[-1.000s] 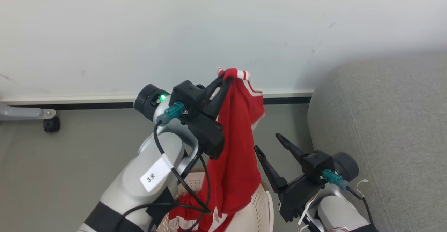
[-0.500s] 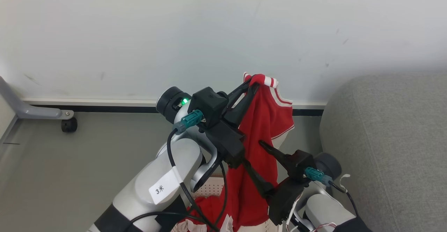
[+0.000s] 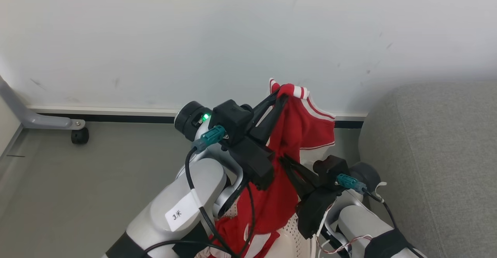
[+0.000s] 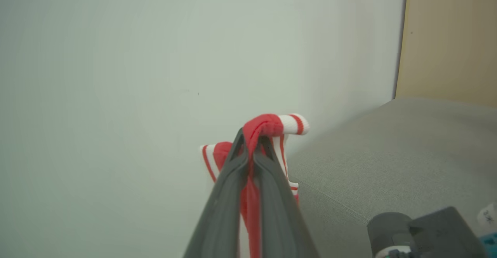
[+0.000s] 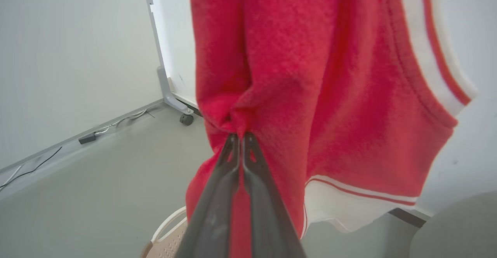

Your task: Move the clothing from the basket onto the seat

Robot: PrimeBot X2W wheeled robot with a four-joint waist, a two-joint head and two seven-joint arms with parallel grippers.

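Clothing point(image 3: 306, 129) in left pincer point(image 4: 251, 138), right pincer point(image 5: 240, 136); right-wrist view: basket point(image 5: 171, 236) beneath.

Two grippers are in sight, the left gripper point(image 3: 280, 96) and the right gripper point(image 3: 284, 160), each with two long dark fingers, and there are two teal cable plugs point(image 3: 211, 135), one by each wrist. One soft red fabric garment with white stripe trim point(image 3: 306, 133) counts for certain; whether the red and white fabric point(image 3: 252, 242) low by the basket is a second piece cannot be told. There is one cream-white perforated plastic basket point(image 3: 295, 230), one large grey woven-fabric sofa cushion point(image 3: 427, 153) and one black caster wheel point(image 3: 79, 135).
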